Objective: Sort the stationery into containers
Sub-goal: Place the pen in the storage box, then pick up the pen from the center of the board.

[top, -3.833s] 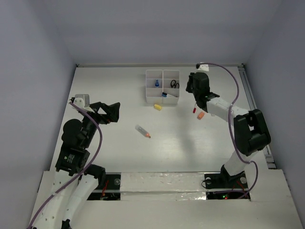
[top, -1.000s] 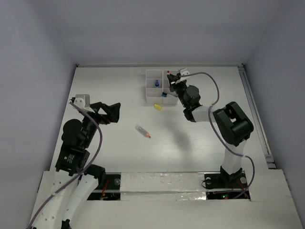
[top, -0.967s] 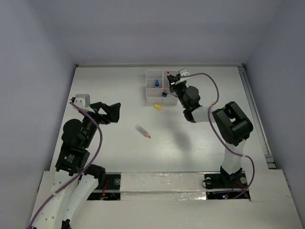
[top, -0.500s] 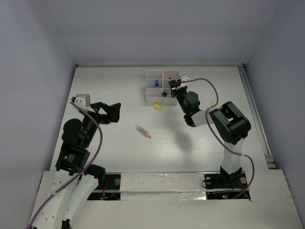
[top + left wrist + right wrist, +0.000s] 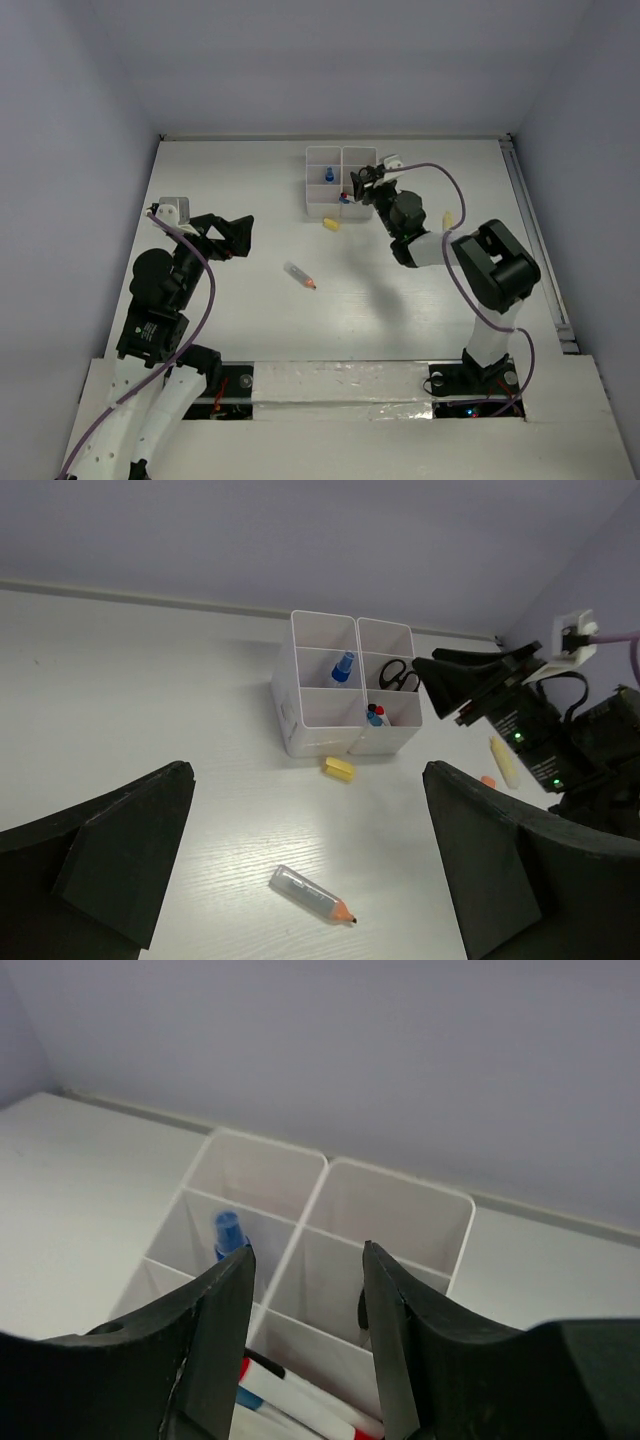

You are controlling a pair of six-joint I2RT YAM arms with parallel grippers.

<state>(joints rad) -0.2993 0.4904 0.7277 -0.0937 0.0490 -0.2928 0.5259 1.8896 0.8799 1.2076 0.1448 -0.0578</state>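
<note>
The white organiser tray point(image 5: 322, 158) stands at the back middle of the table. My right gripper point(image 5: 358, 186) hangs over its near right compartment, open, with nothing between the fingers point(image 5: 307, 1250). Below it lie white pens point(image 5: 300, 1403) with red, blue and black caps. A blue-capped item point(image 5: 230, 1232) stands in the left column, and black scissors point(image 5: 398, 675) sit in the middle right compartment. A yellow eraser point(image 5: 331, 224) and a grey pencil-shaped item point(image 5: 300, 275) lie on the table. My left gripper point(image 5: 240, 235) stays wide open at the left, far from both point(image 5: 308, 770).
A cream tube point(image 5: 449, 217) lies behind my right forearm, with an orange eraser point(image 5: 487, 780) next to it in the left wrist view. The back wall runs just behind the tray. A rail point(image 5: 530, 215) lines the table's right edge.
My right gripper has opened over the tray, and the red-capped pen it carried now lies among the pens in the near right compartment. The left arm has not moved.
</note>
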